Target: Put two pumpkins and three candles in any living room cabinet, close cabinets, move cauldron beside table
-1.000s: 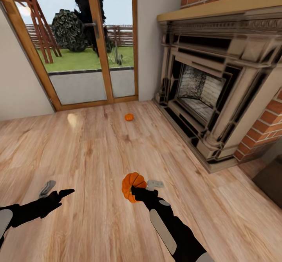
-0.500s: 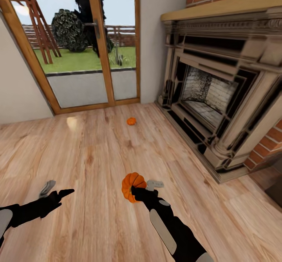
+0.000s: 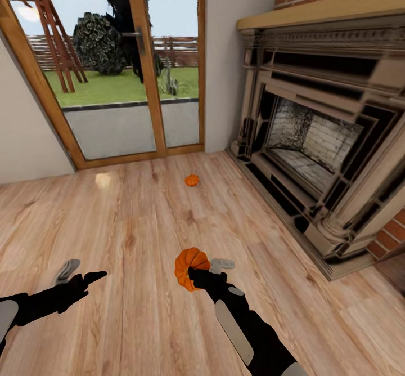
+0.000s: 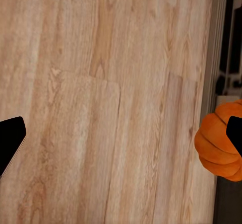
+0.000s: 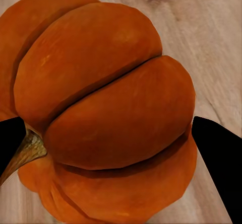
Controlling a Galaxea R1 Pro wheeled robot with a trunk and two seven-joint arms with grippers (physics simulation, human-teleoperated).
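My right gripper (image 3: 203,269) is shut on a bright-orange ribbed pumpkin (image 3: 187,264) and holds it above the wood floor. In the right wrist view this pumpkin (image 5: 108,113) sits between the two dark fingertips (image 5: 219,156), its stem pointing to one side. A second, smaller-looking pumpkin (image 3: 192,180) lies on the floor farther ahead, between the glass door and the fireplace. My left gripper (image 3: 81,273) hangs open and empty over the floor at the lower left. In the left wrist view the held pumpkin (image 4: 218,144) shows beside one of that gripper's fingertips (image 4: 10,139).
A large stone fireplace (image 3: 315,156) with a raised hearth edge fills the right side under a brick wall. A wood-framed glass door (image 3: 124,66) to the garden stands ahead at the left. Wooden floor (image 3: 129,224) stretches between them.
The whole picture has shifted: fireplace and floor pumpkin have slid right and down a little, so the camera moved. Both arms and the held pumpkin keep their places in the view.
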